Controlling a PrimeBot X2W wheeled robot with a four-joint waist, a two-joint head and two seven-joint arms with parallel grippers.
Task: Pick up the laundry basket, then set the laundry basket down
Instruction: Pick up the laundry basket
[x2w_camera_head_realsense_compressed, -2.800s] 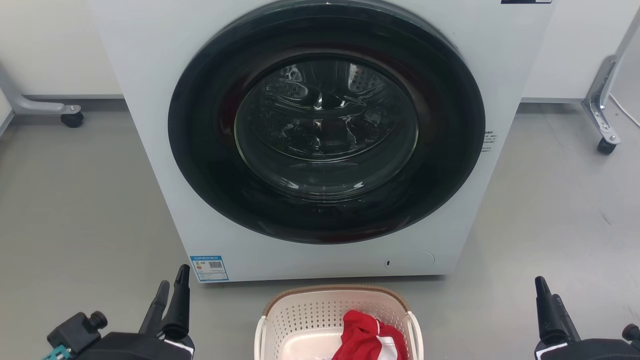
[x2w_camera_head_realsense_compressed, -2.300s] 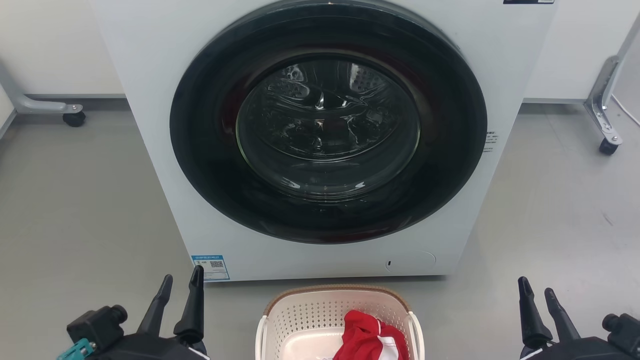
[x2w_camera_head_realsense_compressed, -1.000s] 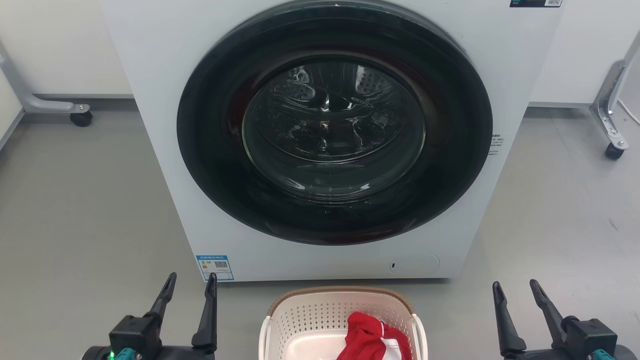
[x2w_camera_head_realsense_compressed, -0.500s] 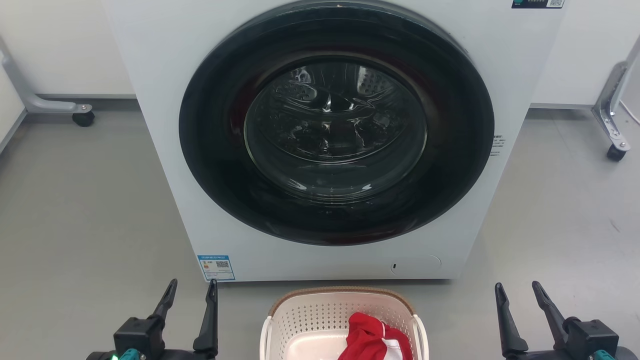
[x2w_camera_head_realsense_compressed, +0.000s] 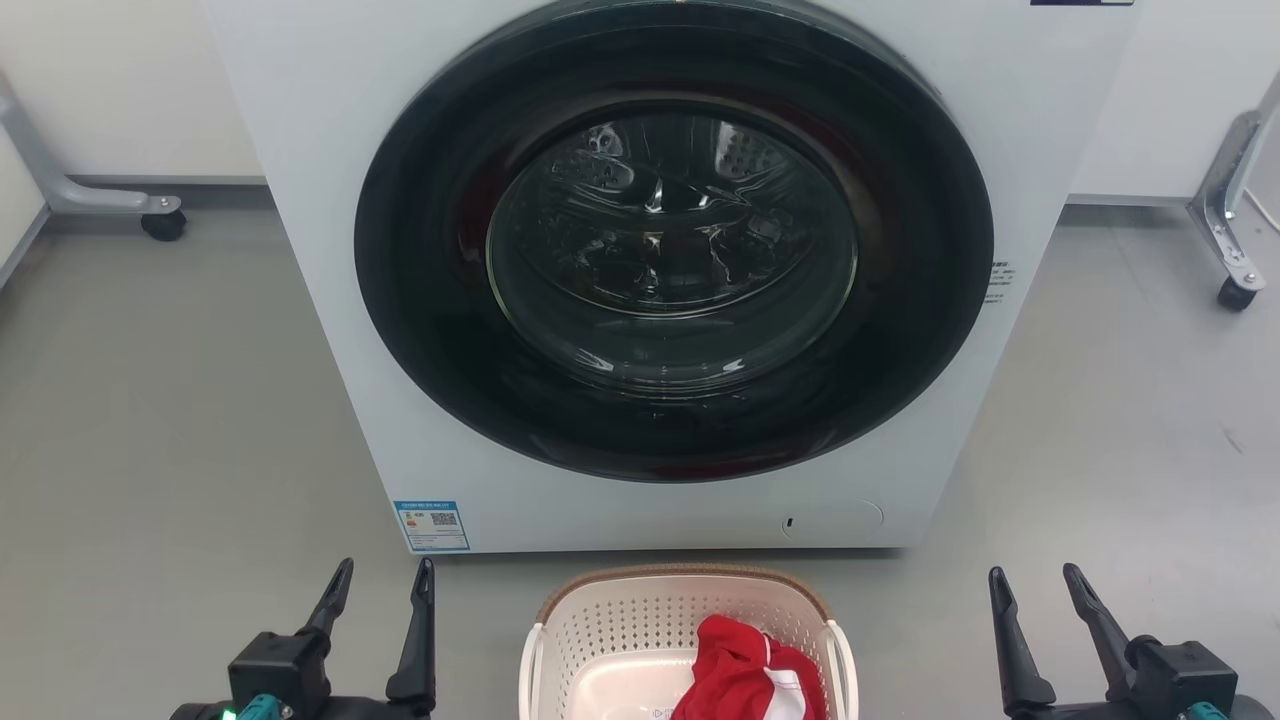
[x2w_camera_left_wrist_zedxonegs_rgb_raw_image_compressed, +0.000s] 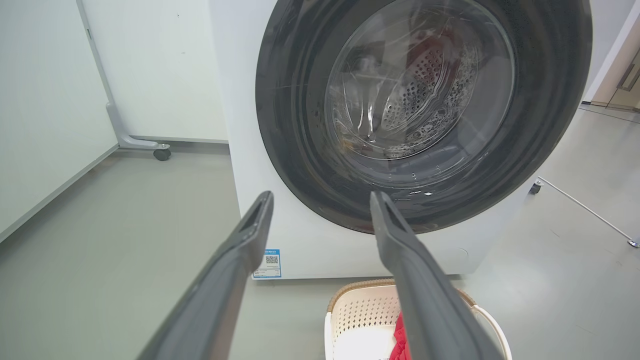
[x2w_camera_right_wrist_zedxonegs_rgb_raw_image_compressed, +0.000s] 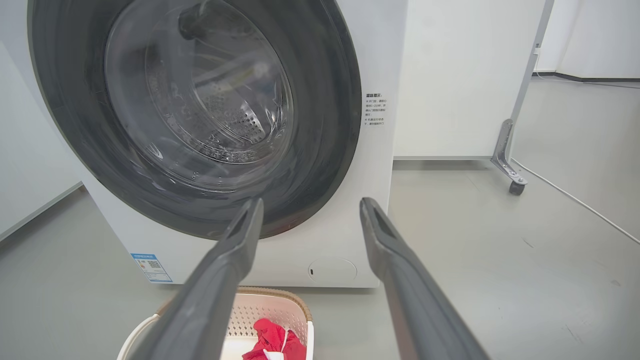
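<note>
The laundry basket (x2w_camera_head_realsense_compressed: 610, 622) is cream with perforated sides and a brown woven-look rim; it sits on the grey floor at the bottom centre of the head view, just in front of the washer, and holds a red and white garment (x2w_camera_head_realsense_compressed: 745, 675). My left gripper (x2w_camera_head_realsense_compressed: 384, 585) stands open to the basket's left, apart from it, and my right gripper (x2w_camera_head_realsense_compressed: 1032, 587) stands open to its right, also apart. In the left wrist view the basket (x2w_camera_left_wrist_zedxonegs_rgb_raw_image_compressed: 360, 312) lies low between and under the left gripper (x2w_camera_left_wrist_zedxonegs_rgb_raw_image_compressed: 320, 200). The basket (x2w_camera_right_wrist_zedxonegs_rgb_raw_image_compressed: 270, 307) sits under the right gripper (x2w_camera_right_wrist_zedxonegs_rgb_raw_image_compressed: 310, 205) in the right wrist view.
A white front-loading washer (x2w_camera_head_realsense_compressed: 320, 200) with a shut dark round door (x2w_camera_head_realsense_compressed: 672, 240) stands directly behind the basket. Grey metal legs on castors stand at the far left (x2w_camera_head_realsense_compressed: 160, 222) and far right (x2w_camera_head_realsense_compressed: 1235, 292). A thin cable (x2w_camera_right_wrist_zedxonegs_rgb_raw_image_compressed: 575, 197) runs over the floor at the right.
Both grippers turned from a side-on pose, staying open, and moved inward. The head camera shifted slightly. The basket has stayed on the floor.
</note>
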